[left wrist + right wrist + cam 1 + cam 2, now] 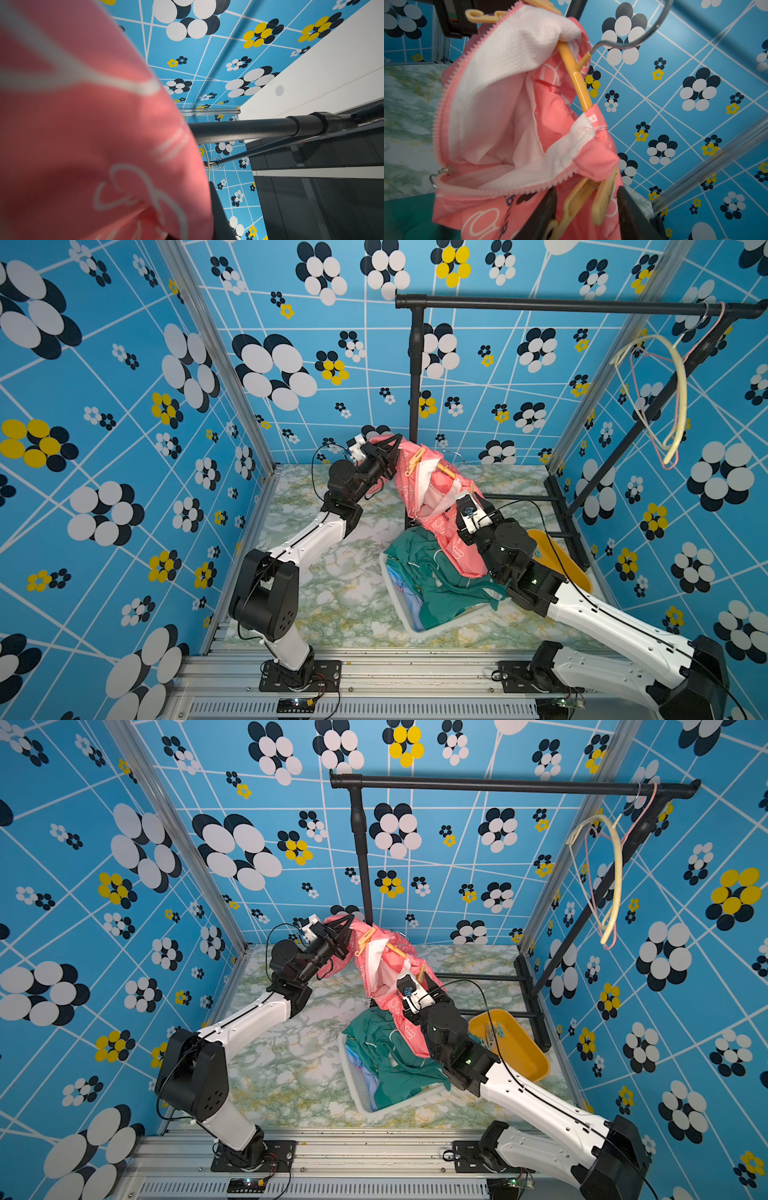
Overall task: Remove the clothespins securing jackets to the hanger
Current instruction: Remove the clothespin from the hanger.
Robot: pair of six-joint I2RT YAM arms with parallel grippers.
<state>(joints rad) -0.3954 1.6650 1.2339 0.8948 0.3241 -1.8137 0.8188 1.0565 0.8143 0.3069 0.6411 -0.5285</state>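
Left gripper (pixel 390 446) was clamped tight on the pink jacket (pixel 417 489) at its far shoulder, holding it up beside the rack post! At the other shoulder the right gripper (pixel 586 190) had its black fingers either side of a tan clothespin (pixel 603 197), and I couldn't tell whether they were pinching it. Another clothespin (pixel 417 459) sat by the collar near the left gripper, the yellow hanger (pixel 576 79) showed through the open neck, and the teal jacket (pixel 436 576) lay in the white basket (pixel 411 628).
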